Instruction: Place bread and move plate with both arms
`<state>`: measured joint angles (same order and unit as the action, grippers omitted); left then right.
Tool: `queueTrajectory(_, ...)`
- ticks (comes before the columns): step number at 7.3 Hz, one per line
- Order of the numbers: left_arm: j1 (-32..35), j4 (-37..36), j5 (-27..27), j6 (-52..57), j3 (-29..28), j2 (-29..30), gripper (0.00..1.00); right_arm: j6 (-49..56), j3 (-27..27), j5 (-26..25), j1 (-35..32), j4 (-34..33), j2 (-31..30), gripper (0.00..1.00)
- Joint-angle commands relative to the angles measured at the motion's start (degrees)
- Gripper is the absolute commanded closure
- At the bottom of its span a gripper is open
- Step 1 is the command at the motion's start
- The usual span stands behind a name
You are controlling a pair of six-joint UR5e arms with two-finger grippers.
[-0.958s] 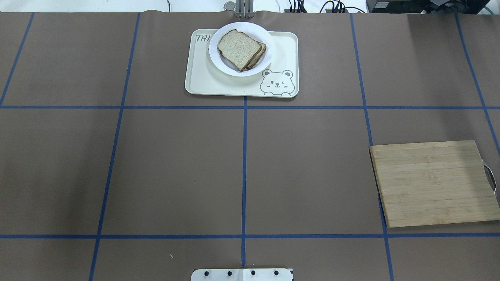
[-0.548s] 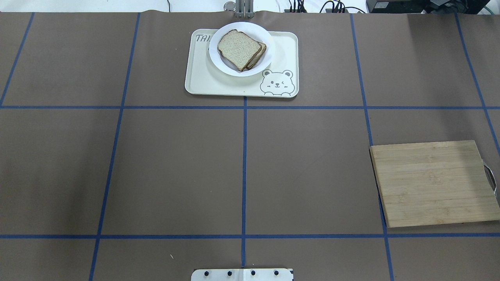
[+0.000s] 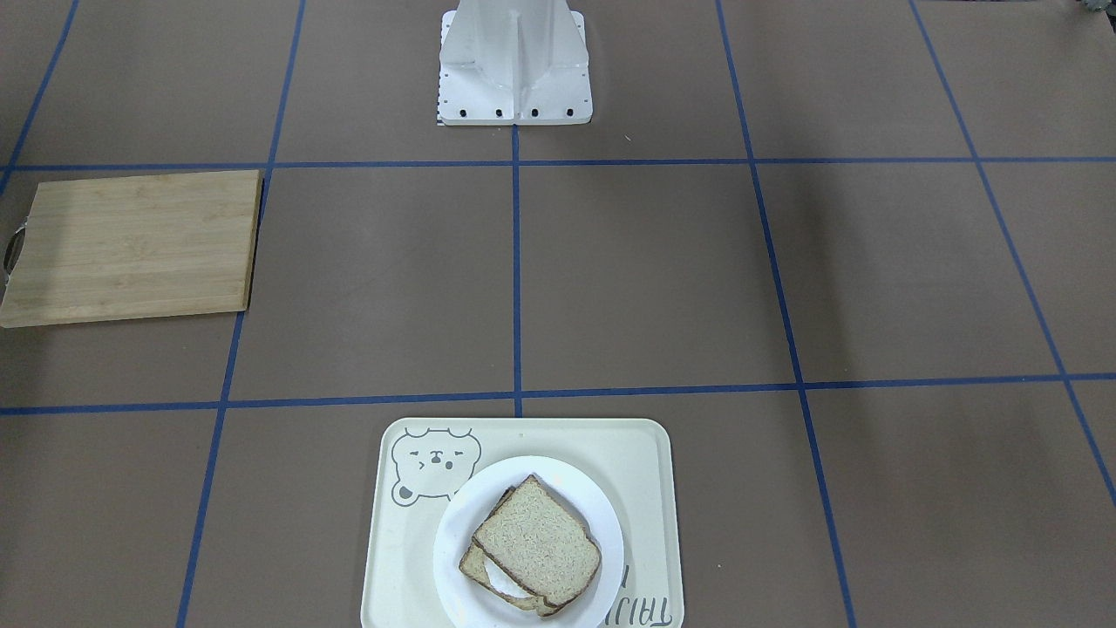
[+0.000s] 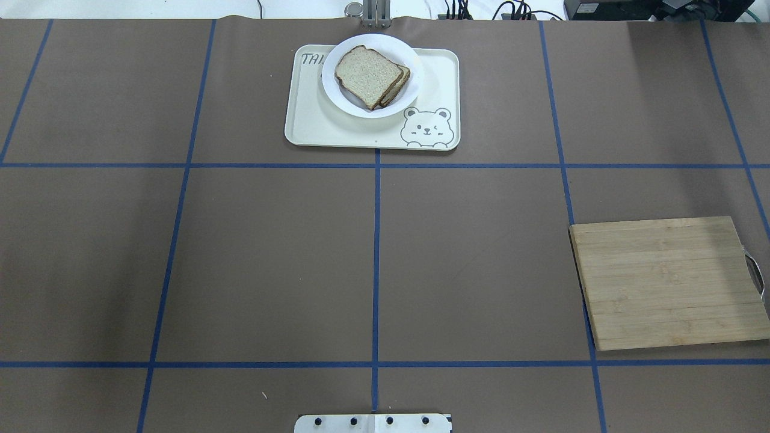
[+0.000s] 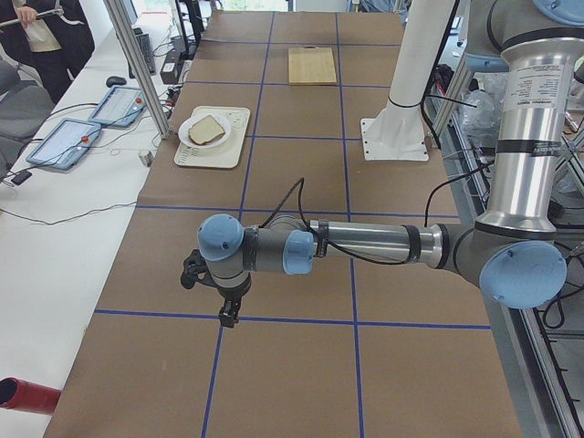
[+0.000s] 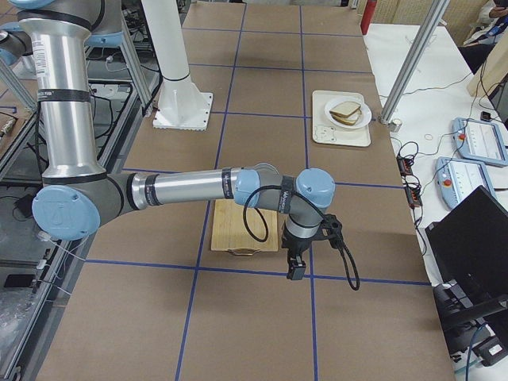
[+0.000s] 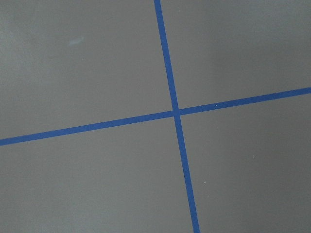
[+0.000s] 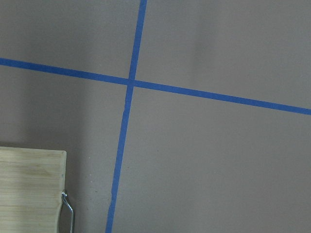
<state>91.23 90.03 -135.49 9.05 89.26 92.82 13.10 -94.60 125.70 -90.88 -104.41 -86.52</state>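
Observation:
The plain bread (image 4: 367, 73) lies on top of a second slice (image 4: 402, 79) on the white plate (image 4: 337, 99). In the front-facing view the bread (image 3: 539, 539) covers a slice with white egg (image 3: 501, 581) on the plate (image 3: 453, 558). My left gripper (image 5: 228, 315) hangs high over a blue tape crossing at the table's left end, far from the plate. My right gripper (image 6: 295, 270) hangs just off the cutting board's handle end. Both show only in the side views, so I cannot tell whether they are open or shut.
The plate sits on a cream bear tray (image 4: 436, 78) at the table's far middle edge. A wooden cutting board (image 4: 668, 282) with a metal handle lies at the right side. The robot's white base (image 3: 514, 61) stands at the near middle.

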Motion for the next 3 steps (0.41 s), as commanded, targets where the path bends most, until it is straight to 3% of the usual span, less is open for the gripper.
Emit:
queueTrajectory(1, -0.08, 0.06, 0.14, 0.0, 0.21, -1.22, 0.01, 0.0, 0.46, 0.07, 0.0, 1.04, -0.05, 0.0)
queueTrajectory(3, -0.09, 0.06, 0.14, 0.0, 0.21, -1.41, 0.0, 0.0, 2.04, 0.07, 0.0, 3.32, -0.05, 0.0)
